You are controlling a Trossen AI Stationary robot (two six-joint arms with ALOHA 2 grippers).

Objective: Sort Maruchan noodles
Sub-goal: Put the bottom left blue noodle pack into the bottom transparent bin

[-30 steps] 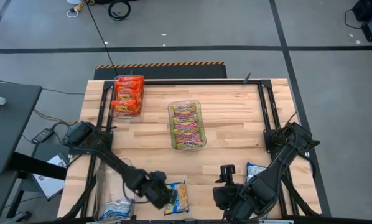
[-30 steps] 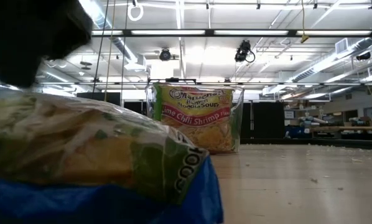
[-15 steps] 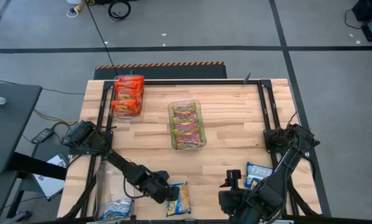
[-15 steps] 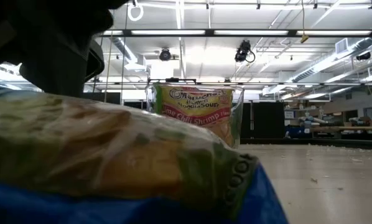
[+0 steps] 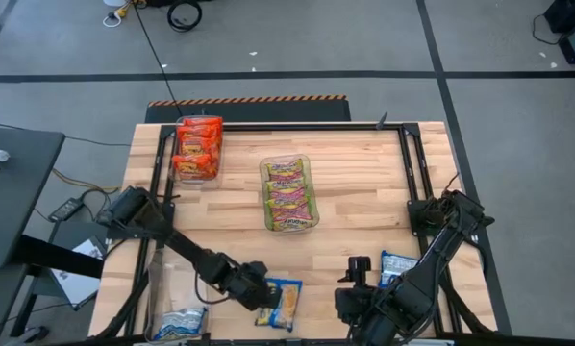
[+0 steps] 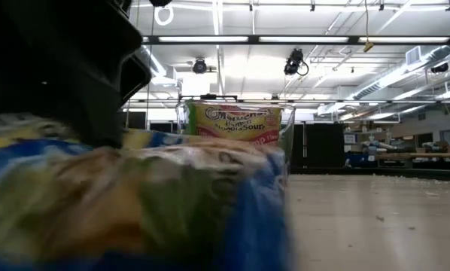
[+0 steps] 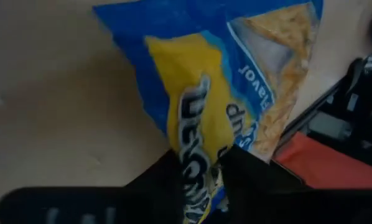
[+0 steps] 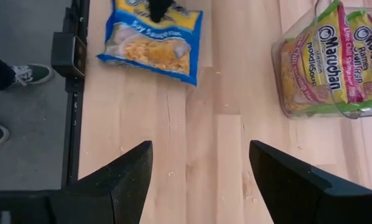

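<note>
**Two pincers at the desk's near edge, one blue packet pinched**

Two arms work the near side of the desk (image 5: pixel 364 207). Farthest left, a blue-yellow-white packet (image 5: pixel 179 324) lies in a clear bin (image 5: pixel 156 288) at the near-left corner. Beside it, the left pincer (image 5: pixel 260 296) is closed on the edge of another blue-yellow Maruchan packet (image 5: pixel 284 305); the left wrist view shows its dark fingers (image 7: pixel 167 180) pinching the packet's (image 7: pixel 198 93) rim, the rest of the packet stretching away over the wood. Toward the far-left, orange-red packets (image 5: pixel 198 149) fill a bin. In the middle, a clear bin (image 5: pixel 289 192) holds yellow-pink-green Lime Chili Shrimp packets (image 8: pixel 335 59). To the right, the right pincer (image 5: pixel 353 300) hangs wide open over bare wood, holding nothing, well apart from the pinched packet. A further blue packet (image 5: pixel 397 266) lies just right of that pincer.
</note>
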